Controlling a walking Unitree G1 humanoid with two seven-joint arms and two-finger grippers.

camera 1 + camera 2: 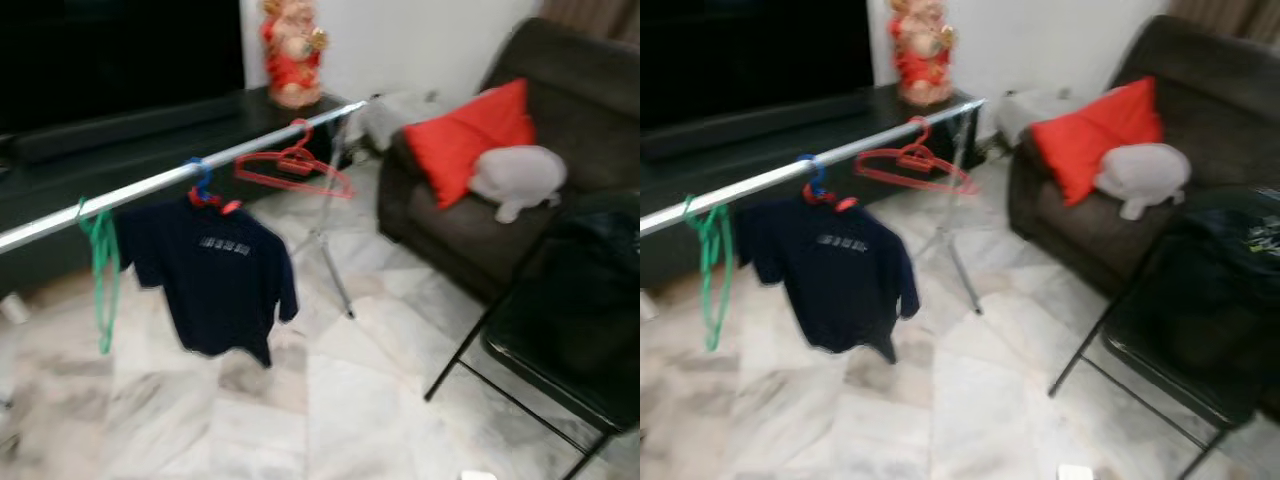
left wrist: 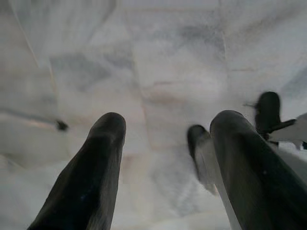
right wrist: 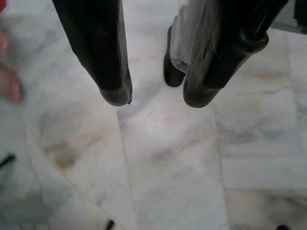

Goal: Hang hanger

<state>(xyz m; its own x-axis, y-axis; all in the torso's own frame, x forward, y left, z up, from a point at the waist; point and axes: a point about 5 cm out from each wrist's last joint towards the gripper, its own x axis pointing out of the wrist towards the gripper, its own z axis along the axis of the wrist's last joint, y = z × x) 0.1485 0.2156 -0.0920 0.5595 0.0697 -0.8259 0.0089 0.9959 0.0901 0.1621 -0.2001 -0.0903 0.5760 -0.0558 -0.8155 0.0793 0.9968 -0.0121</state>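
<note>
A silver clothes rail [image 1: 150,185] runs slantwise across the room at chest height. An empty red hanger [image 1: 295,168] hangs on it near its far end. A navy T-shirt [image 1: 215,275] hangs on a blue and red hanger [image 1: 205,190] at the middle. A green hanger [image 1: 102,262] dangles nearer the left end. My left gripper [image 2: 168,124] points down at the marble floor, open and empty. My right gripper [image 3: 156,98] also hangs over the floor, open with nothing between its fingers.
A dark sofa [image 1: 560,90] with a red cushion [image 1: 470,135] and a grey plush [image 1: 518,178] stands at the right. A black folding chair [image 1: 560,340] with dark cloth on it is near right. A low black TV cabinet [image 1: 150,135] with a red figurine [image 1: 293,50] lines the back wall.
</note>
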